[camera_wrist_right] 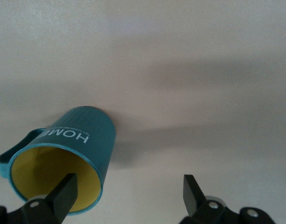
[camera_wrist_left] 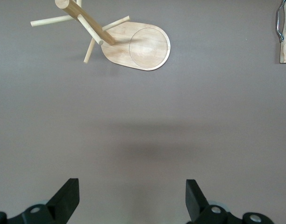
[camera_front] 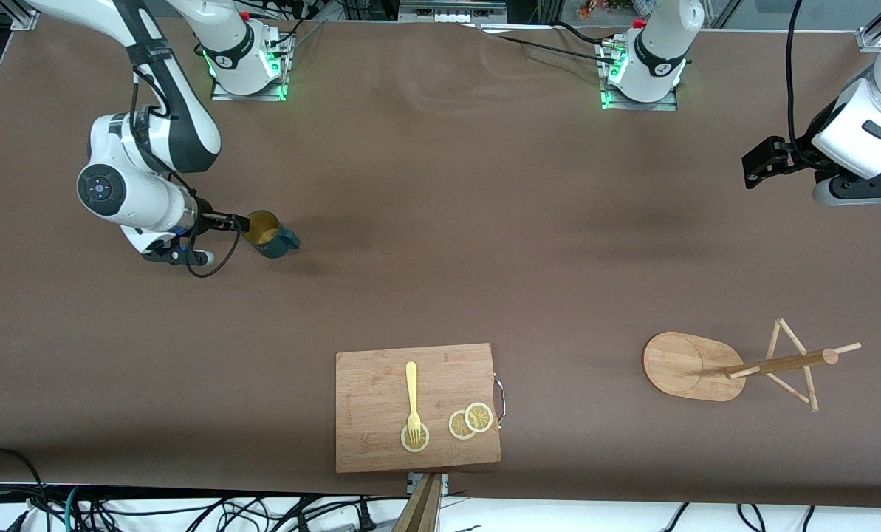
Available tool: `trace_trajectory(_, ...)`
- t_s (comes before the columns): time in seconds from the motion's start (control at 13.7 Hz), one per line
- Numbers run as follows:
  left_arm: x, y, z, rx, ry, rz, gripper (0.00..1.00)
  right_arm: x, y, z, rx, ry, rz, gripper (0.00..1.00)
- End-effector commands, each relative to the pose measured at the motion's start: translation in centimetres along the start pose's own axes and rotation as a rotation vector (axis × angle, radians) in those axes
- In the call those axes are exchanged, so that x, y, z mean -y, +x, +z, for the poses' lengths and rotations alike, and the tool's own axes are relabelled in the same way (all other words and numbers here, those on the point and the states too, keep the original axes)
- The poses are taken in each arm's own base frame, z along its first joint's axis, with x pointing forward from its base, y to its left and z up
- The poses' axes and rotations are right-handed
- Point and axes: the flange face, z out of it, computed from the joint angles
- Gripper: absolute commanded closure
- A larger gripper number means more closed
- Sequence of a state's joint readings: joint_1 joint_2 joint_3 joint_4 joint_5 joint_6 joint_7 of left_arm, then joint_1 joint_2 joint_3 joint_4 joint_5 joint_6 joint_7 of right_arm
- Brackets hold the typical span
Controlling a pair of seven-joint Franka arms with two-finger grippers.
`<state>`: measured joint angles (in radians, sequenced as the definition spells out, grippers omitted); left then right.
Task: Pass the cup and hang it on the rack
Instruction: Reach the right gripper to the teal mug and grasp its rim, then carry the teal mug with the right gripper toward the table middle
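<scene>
The dark teal cup (camera_front: 272, 236) with a yellowish inside stands on the table toward the right arm's end, its handle (camera_wrist_right: 7, 156) to one side. My right gripper (camera_front: 239, 222) is open at the cup's rim. One of its fingers (camera_wrist_right: 64, 192) is over the cup's mouth (camera_wrist_right: 49, 175) and the other is outside the wall over bare table. The bamboo rack (camera_front: 687, 366) sits toward the left arm's end, nearer the front camera, and also shows in the left wrist view as the rack (camera_wrist_left: 143, 46). My left gripper (camera_front: 759, 164) hangs open and empty over bare table (camera_wrist_left: 132, 196).
A rectangular wooden cutting board (camera_front: 381, 384) lies near the table's front edge, with a yellow fork (camera_front: 412, 399) and lemon slices (camera_front: 471, 421) on it. Its metal handle (camera_wrist_left: 279, 21) shows in the left wrist view. Brown table cloth covers the table between the cup and the rack.
</scene>
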<state>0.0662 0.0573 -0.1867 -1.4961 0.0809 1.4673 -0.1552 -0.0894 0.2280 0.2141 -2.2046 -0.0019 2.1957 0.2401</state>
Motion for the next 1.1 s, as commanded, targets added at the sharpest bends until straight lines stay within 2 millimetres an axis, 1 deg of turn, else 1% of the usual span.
trace_trajectory(0.0, 1.1, -0.1, -0.5, 0.013, -0.046, -0.004, 0.00, 1.0, -0.6, 0.5, -0.017, 0.003, 0.036, 0.00)
trace_trajectory(0.07, 1.1, -0.1, -0.5, 0.011, -0.046, -0.002, 0.00, 1.2, -0.9, 1.1, -0.019, 0.004, 0.031, 0.00)
trace_trajectory(0.29, 0.9, -0.2, -0.6, 0.011, -0.050, 0.010, 0.00, 1.2, -1.4, 3.0, -0.026, 0.009, 0.029, 0.01)
trace_trajectory(0.37, 1.0, -0.2, -0.6, 0.013, -0.049, 0.013, 0.00, 1.1, -1.4, 3.3, -0.023, 0.010, 0.031, 0.03)
trace_trajectory(0.44, 1.0, -0.2, -0.6, 0.016, -0.049, 0.012, 0.00, 1.1, -1.4, 3.6, -0.015, 0.009, 0.032, 0.17)
trace_trajectory(0.51, 0.9, -0.3, -0.5, 0.025, -0.048, 0.015, 0.00, 1.1, -1.4, 3.6, -0.015, 0.009, 0.032, 0.42)
trace_trajectory(0.58, 1.0, -0.4, -0.4, 0.034, -0.047, 0.012, 0.00, 1.2, -1.3, 3.6, -0.012, 0.009, 0.032, 0.62)
trace_trajectory(0.73, 1.0, -0.4, -0.3, 0.035, -0.047, 0.012, 0.00, 1.2, -1.2, 3.6, -0.010, 0.009, 0.035, 0.90)
trace_trajectory(0.88, 0.9, -0.4, -0.3, 0.035, -0.045, 0.014, 0.00, 1.4, -1.1, 3.6, -0.013, 0.012, 0.037, 1.00)
trace_trajectory(1.02, 0.4, -0.5, -0.2, 0.039, -0.044, 0.022, 0.00, 1.5, -0.6, 3.4, -0.014, 0.015, 0.035, 1.00)
